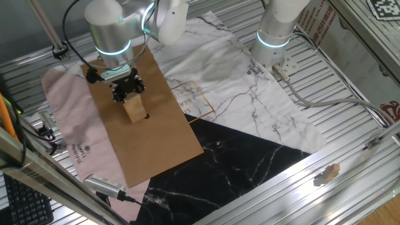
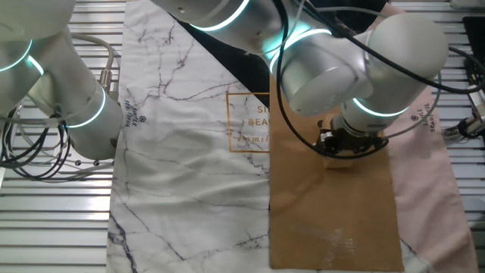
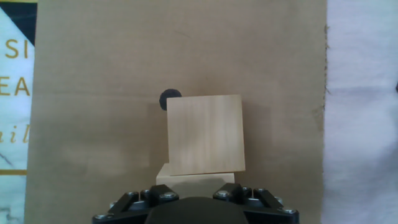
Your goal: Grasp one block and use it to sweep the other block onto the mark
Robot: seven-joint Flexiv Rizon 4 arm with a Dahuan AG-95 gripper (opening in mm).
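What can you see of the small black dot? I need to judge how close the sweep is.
The small round solid black dot looks flat and matte, printed or stuck on the brown cardboard sheet. In the hand view the pale wooden block covers its lower right edge, so the block's upper left corner sits at or over it. In one fixed view it shows beside the block's base.

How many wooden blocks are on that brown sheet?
2. The bigger block lies on the brown sheet, its corner touching the black dot. The smaller block sits just behind it, at the hand.
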